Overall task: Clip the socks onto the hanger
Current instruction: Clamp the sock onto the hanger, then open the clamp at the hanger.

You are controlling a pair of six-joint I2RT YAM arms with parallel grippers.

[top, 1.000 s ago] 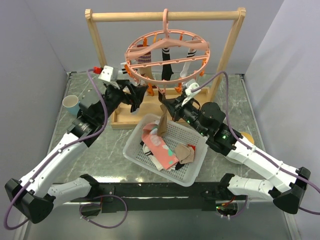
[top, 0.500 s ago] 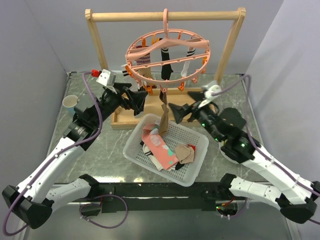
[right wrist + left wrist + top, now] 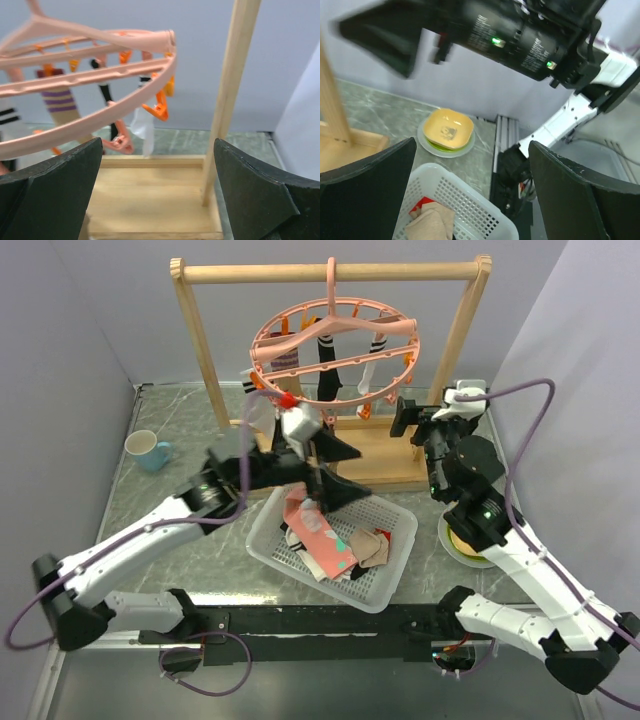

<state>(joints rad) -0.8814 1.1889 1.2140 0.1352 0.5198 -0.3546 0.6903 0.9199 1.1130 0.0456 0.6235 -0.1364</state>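
Note:
The pink ring hanger hangs from the wooden rack's bar. Clipped socks dangle from it: a maroon-striped one, a black one and a white one. More socks lie in the white basket, among them a pink one and a tan one. My left gripper hovers open and empty over the basket's far side. My right gripper is open and empty beside the rack's right post. It faces the hanger's orange clips.
The rack's wooden base lies below my right gripper. A yellow bowl on a plate sits right of the basket, under the right arm. A light blue cup stands at the far left.
My right gripper has opened, let go of the tan sock under the hanger and drawn back right to the post. My left arm has swung from the rack to over the basket.

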